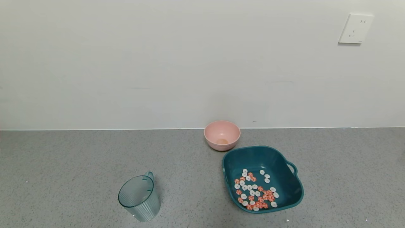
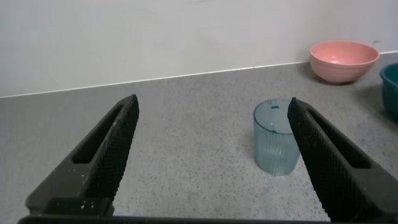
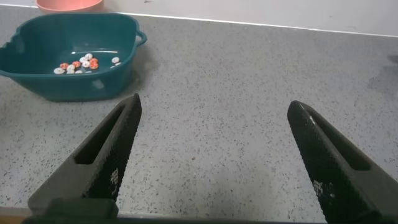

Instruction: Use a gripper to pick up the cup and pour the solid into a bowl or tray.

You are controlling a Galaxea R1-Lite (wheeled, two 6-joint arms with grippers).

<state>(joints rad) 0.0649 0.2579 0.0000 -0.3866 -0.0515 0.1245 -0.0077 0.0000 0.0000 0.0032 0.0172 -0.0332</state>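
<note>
The pale blue-green ribbed cup [image 1: 140, 198] stands upright and empty on the grey counter at the front left; it also shows in the left wrist view [image 2: 275, 145]. The white and orange-red round pieces [image 1: 255, 192] lie in the dark teal tray [image 1: 289, 186] at the right; they also show in the right wrist view [image 3: 84, 63], inside the tray [image 3: 74, 84]. My left gripper [image 2: 211, 115] is open and empty, apart from the cup, which stands beyond it beside one finger. My right gripper [image 3: 214, 115] is open and empty over bare counter. Neither gripper shows in the head view.
A pink bowl [image 1: 222, 135] stands by the back wall just behind the tray, also in the left wrist view [image 2: 344, 61]. The grey counter [image 1: 63, 164] meets a white wall with a socket [image 1: 355, 28].
</note>
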